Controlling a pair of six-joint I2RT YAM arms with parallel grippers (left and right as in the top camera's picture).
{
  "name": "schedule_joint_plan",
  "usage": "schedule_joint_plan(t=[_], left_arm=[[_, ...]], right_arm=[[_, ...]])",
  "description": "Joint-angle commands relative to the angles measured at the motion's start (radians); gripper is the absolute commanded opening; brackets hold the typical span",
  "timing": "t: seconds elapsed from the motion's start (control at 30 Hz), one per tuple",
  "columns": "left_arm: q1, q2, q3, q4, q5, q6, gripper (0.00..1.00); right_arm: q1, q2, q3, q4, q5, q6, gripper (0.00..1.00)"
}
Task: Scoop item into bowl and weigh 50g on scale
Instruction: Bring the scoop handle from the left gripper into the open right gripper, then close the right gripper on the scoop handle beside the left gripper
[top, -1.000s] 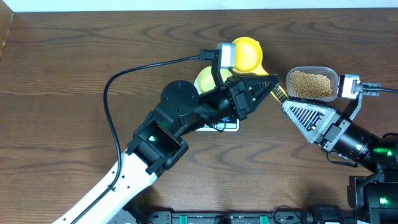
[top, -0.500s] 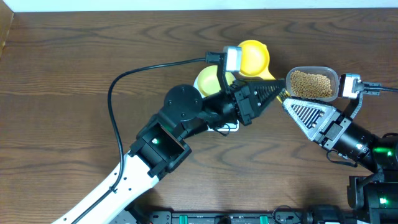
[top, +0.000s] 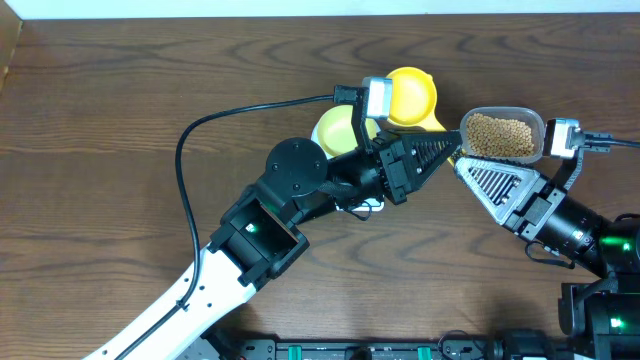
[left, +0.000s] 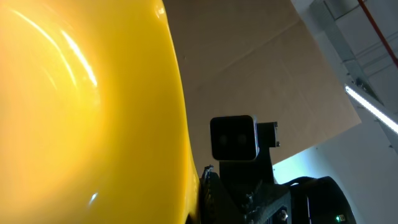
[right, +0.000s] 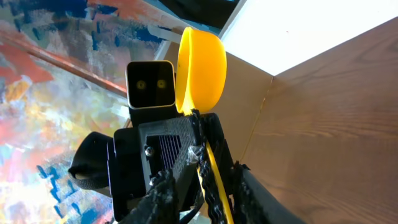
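Note:
My left gripper is shut on the thin handle of the bright yellow scoop, which it holds up beside the tub. In the left wrist view the scoop fills the left half. In the right wrist view the scoop stands on edge, and its handle runs down between the fingers of my right gripper, which are apart on either side of it. The right gripper meets the left one tip to tip. The tan beans lie in the clear tub. The pale bowl sits on the white scale, mostly hidden under my left arm.
The clear tub stands just behind my right gripper. A black cable loops over the table left of my left arm. The table's far edge meets a white wall.
My left arm has carried the scoop a little right, toward the right gripper. The right gripper's jaws have narrowed around the handle. The right arm has stayed in place.

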Motion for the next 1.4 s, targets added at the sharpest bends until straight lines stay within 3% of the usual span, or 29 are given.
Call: schedule_joint_plan(t=[0.0,0.33,0.67,0.83,1.03,1.2,1.37], left_arm=[[-0.008,-0.003,0.006,0.009,0.002,0.005,0.07],[-0.008,-0.002,0.006,0.002,0.002,0.006,0.07],[-0.008,-0.002,0.006,-0.001,0.002,0.005,0.07],[-0.008,-0.002,0.006,-0.006,0.016,0.005,0.09],[-0.008,-0.002,0.006,-0.010,0.029,0.006,0.71],[-0.006,-0.002,0.006,-0.026,0.026,0.013,0.81],[-0.006,-0.002,0.006,-0.036,0.014,0.123,0.88]], right_arm=[[-0.004,-0.003,0.018,0.007,-0.004,0.014,0.26],[-0.004,-0.003,0.018,0.007,-0.018,0.020,0.19],[-0.004,-0.003,0.018,0.007,-0.018,0.019,0.02],[-0.004,-0.003,0.018,0.007,-0.018,0.016,0.01],[-0.005,-0.003,0.018,0.007,0.016,-0.008,0.01],[-0.005,-0.003,0.018,0.006,0.076,-0.081,0.01],[-0.005,-0.003,0.018,-0.032,0.145,-0.196,0.01]])
